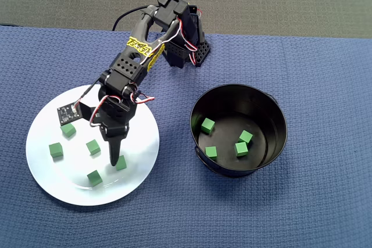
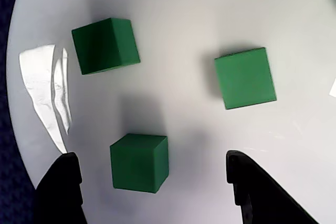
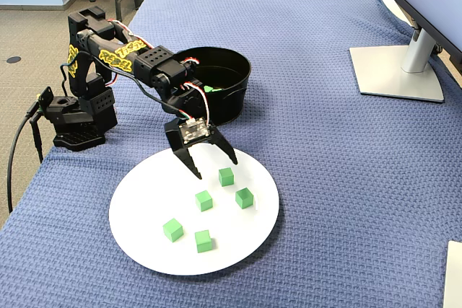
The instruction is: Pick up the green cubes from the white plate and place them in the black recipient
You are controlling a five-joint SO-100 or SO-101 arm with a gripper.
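The white plate (image 1: 52,172) (image 3: 144,243) (image 2: 184,14) lies on blue cloth and holds several green cubes. My gripper (image 1: 116,156) (image 3: 214,166) (image 2: 151,156) hangs open just above the plate, pointing down. One green cube (image 2: 139,162) (image 3: 226,176) (image 1: 121,163) sits between its black fingers (image 2: 63,187), touching neither. Two more cubes (image 2: 105,45) (image 2: 245,77) lie further ahead in the wrist view. The black recipient (image 1: 279,114) (image 3: 231,106) stands right of the plate in the overhead view, with several green cubes (image 1: 207,125) inside.
The arm's base (image 3: 72,117) stands at the table's edge, left of the pot in the fixed view. A monitor stand (image 3: 395,70) sits at the far right. Blue cloth (image 1: 302,213) covers the table around plate and pot.
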